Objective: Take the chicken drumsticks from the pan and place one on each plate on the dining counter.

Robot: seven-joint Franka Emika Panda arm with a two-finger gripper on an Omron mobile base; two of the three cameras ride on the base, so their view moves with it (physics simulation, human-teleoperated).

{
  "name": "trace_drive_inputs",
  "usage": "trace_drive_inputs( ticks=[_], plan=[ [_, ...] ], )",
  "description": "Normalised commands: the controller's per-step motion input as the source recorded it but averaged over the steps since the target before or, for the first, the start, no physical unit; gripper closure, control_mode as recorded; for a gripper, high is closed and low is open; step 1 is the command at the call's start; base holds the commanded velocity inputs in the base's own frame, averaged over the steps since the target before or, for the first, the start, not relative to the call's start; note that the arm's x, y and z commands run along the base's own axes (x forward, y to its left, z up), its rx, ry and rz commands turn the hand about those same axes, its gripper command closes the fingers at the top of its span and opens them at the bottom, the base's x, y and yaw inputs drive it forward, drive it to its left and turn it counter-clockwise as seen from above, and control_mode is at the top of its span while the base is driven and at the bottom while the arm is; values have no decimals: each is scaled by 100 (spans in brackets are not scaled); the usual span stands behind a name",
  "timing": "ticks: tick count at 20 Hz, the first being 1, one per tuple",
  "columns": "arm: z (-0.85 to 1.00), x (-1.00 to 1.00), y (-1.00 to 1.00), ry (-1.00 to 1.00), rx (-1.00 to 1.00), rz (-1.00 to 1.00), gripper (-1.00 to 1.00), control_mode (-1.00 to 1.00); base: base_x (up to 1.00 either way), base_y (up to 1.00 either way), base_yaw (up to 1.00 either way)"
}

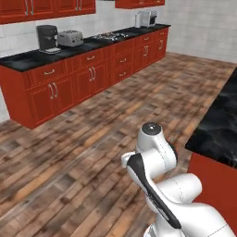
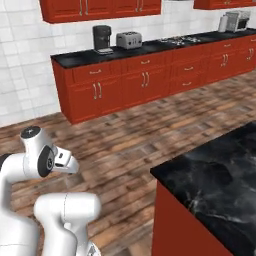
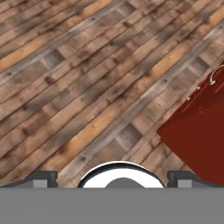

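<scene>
Your gripper (image 3: 112, 179) stood open over bare wood floor (image 3: 78, 87), beside the dining counter (image 2: 220, 185); the drumsticks were not in view.

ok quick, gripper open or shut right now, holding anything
gripper: open, jaws wide apart, nothing between them; it points down at the wooden floor.

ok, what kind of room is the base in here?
A home-style kitchen, by the look of it: red cabinets under a black counter carrying a coffee machine and toaster, a cooktop further along, and a black marble counter close to the robot.
</scene>
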Motion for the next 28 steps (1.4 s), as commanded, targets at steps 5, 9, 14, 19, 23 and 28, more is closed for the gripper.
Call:
trace_drive_inputs(
  ticks=[5, 9, 14, 19, 23, 28],
  plan=[
    [0, 0, 0, 0, 0, 0, -100, 100, 97, 52, -45],
    [0, 0, 0, 0, 0, 0, -100, 100, 95, 52, -48],
    [0, 0, 0, 0, 0, 0, -100, 100, 92, 51, -43],
    [0, 0, 0, 0, 0, 0, -100, 100, 99, 40, -19],
    [0, 0, 0, 0, 0, 0, -100, 100, 100, 6, 0],
    [0, 0, 0, 0, 0, 0, -100, 100, 100, 0, 0]
  ],
)
